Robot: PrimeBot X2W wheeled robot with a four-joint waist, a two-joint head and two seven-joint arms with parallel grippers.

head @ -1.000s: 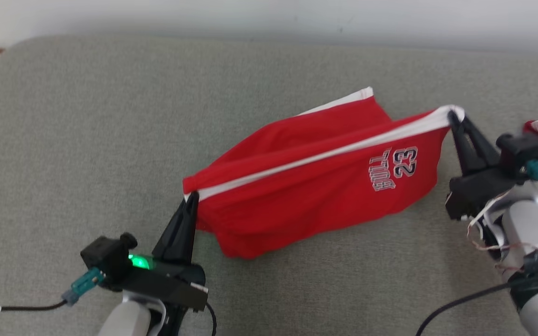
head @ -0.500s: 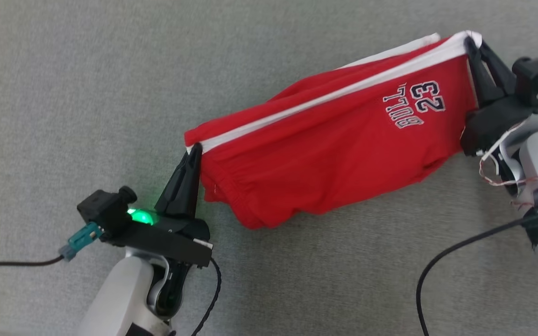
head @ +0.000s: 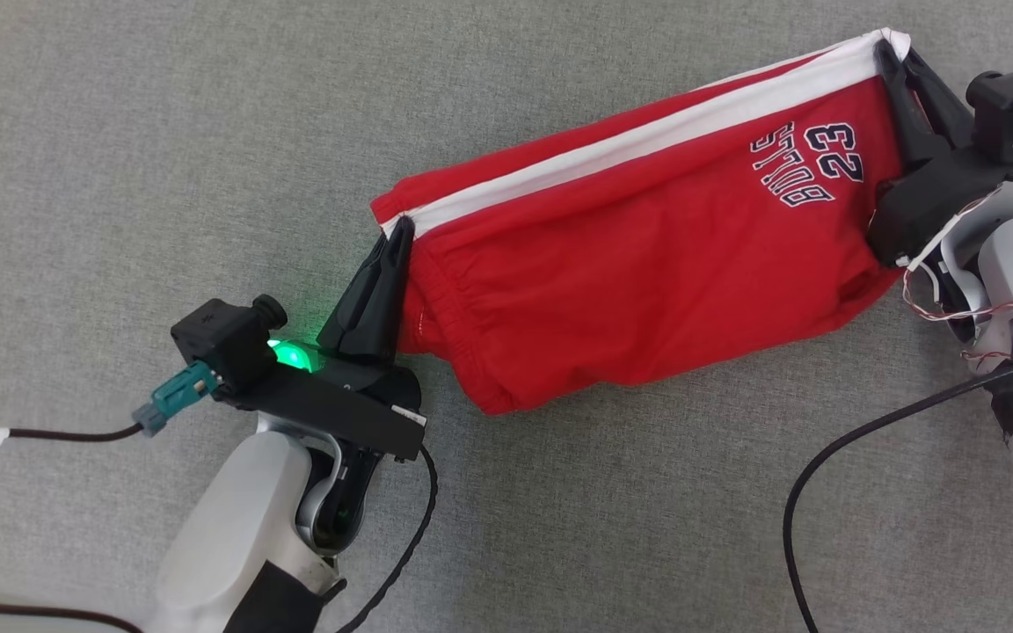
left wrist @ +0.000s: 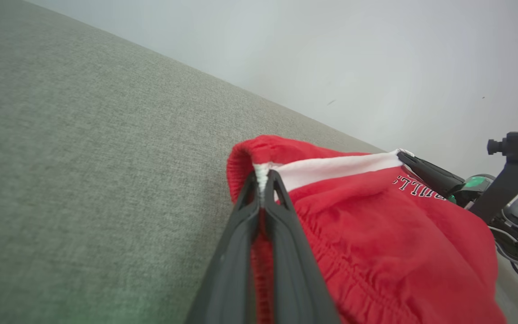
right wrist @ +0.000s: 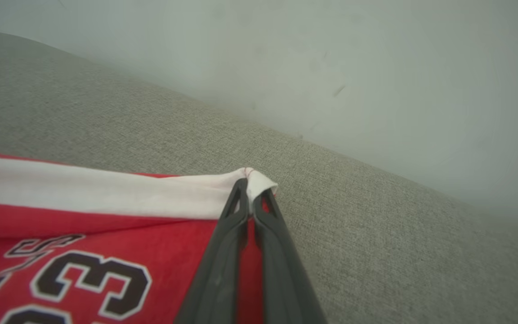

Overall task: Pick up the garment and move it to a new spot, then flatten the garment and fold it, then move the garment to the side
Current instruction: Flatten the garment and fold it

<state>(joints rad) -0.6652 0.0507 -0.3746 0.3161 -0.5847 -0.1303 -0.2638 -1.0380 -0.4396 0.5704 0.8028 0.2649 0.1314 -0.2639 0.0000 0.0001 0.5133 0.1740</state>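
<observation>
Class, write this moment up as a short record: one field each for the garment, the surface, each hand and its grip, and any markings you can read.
garment: red shorts, held stretched between the two hands and sagging below the held edge
surface: grey fabric surface
left hand: shut on the waistband end of the white stripe
right hand: shut on the stripe's other end, at the leg hem
markings: print reading BULLS 23, near the right hand
fold state: not yet flattened
</observation>
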